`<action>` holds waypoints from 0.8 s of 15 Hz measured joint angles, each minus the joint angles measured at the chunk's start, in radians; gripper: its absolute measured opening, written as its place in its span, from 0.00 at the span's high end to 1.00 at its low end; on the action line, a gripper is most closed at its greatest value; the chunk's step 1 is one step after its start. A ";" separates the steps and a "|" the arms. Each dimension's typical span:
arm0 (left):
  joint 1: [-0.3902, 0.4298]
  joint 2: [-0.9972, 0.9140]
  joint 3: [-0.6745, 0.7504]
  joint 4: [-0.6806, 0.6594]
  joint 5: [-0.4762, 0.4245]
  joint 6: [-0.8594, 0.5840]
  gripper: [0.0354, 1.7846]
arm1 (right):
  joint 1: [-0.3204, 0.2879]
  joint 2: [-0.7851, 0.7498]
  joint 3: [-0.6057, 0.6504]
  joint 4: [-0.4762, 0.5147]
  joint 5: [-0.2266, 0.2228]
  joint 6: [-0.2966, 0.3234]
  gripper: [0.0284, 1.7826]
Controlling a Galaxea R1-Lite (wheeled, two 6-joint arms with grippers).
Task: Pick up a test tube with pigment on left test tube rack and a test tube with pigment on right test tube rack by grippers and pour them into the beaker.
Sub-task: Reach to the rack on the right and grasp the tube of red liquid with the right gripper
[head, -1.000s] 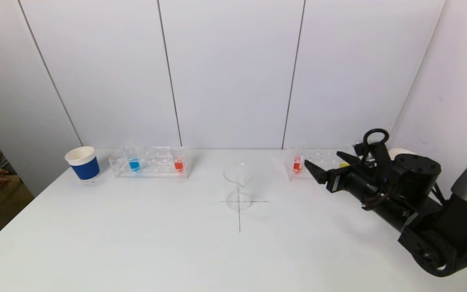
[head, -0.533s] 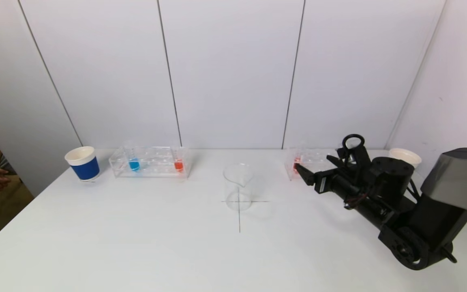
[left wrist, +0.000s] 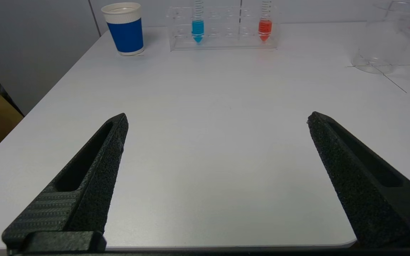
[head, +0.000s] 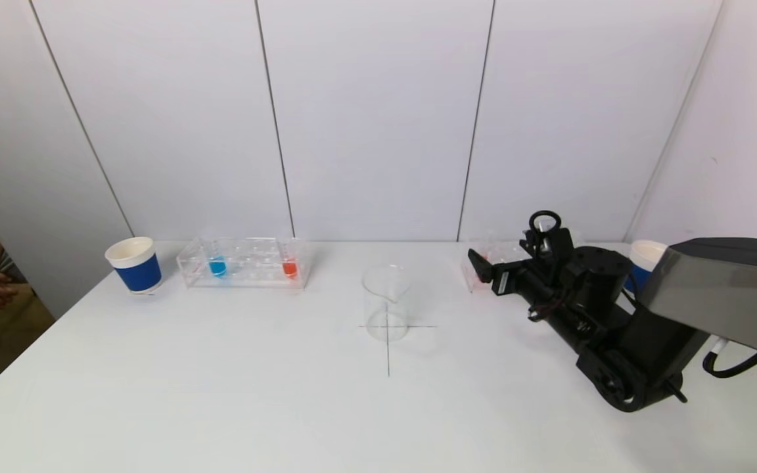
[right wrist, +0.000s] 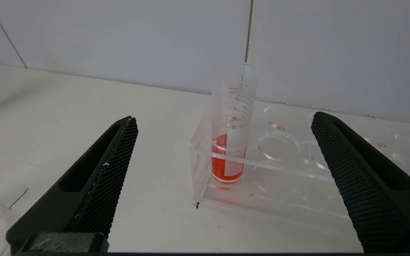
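The right tool [right wrist: 222, 124] is spread wide and holds nothing; it hovers low just in front of the right test tube rack [right wrist: 290, 177], aimed at the red tube [right wrist: 231, 138] in the rack's end hole. That tube stands upright, long axis vertical, mouth up, red pigment in its lower part, apart from both fingers [right wrist: 98, 185]. The left tool [left wrist: 215, 121] is also spread and holds nothing, well above the near edge of the white counter [head: 221, 394].

The left test tube rack [head: 245, 263] sits at the back left with a blue tube [head: 217, 263] and a red one [head: 290, 264], both upright. The clear beaker [head: 386, 302] stands between the racks on a drawn cross. A blue cup [head: 134, 264] stands beside the left rack; another cup [head: 644, 259] shows behind the right arm. Nothing lies between the right tool and its tube.
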 joint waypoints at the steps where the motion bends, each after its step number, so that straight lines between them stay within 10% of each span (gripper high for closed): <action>1: 0.000 0.000 0.000 0.000 0.000 0.000 0.01 | 0.000 0.013 -0.025 0.004 -0.013 0.000 0.00; 12: 0.000 0.000 0.000 0.000 0.000 0.000 0.01 | -0.016 0.100 -0.214 0.127 -0.035 0.001 0.00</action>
